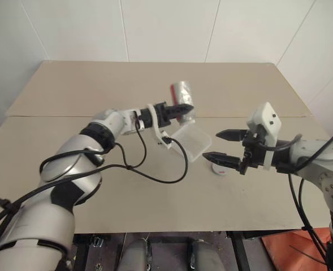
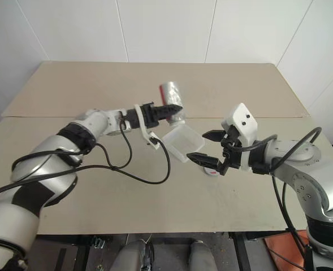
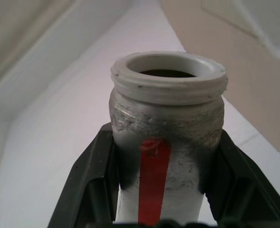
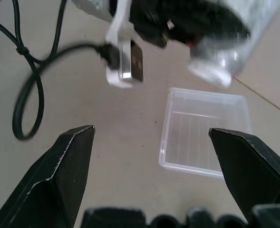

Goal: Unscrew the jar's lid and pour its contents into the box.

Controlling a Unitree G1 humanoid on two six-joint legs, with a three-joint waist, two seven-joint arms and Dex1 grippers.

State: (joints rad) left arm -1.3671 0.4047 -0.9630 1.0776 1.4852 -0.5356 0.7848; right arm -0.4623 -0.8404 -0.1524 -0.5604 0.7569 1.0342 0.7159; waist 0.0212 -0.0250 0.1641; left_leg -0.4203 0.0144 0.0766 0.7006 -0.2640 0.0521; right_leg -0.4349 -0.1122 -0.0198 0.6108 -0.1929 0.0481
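Note:
My left gripper point(image 1: 179, 108) is shut on the silvery jar point(image 1: 182, 91), which has a red stripe down its side. The jar hangs tilted above the table, and its open mouth point(image 4: 212, 74) points down towards the clear square box point(image 1: 192, 141) just below. In the left wrist view the black fingers point(image 3: 96, 176) clamp the jar's body under its threaded rim point(image 3: 168, 78). The inside is dark and the contents are hidden. The lid point(image 1: 219, 169) lies flat on the table beneath my right gripper point(image 1: 222, 146), which hovers open and empty right of the box.
The beige table point(image 1: 126, 84) has a seam running across it behind the box. A black cable point(image 1: 155, 175) loops from my left wrist down over the table. White walls stand behind, and something orange point(image 1: 290, 248) sits on the floor at the right.

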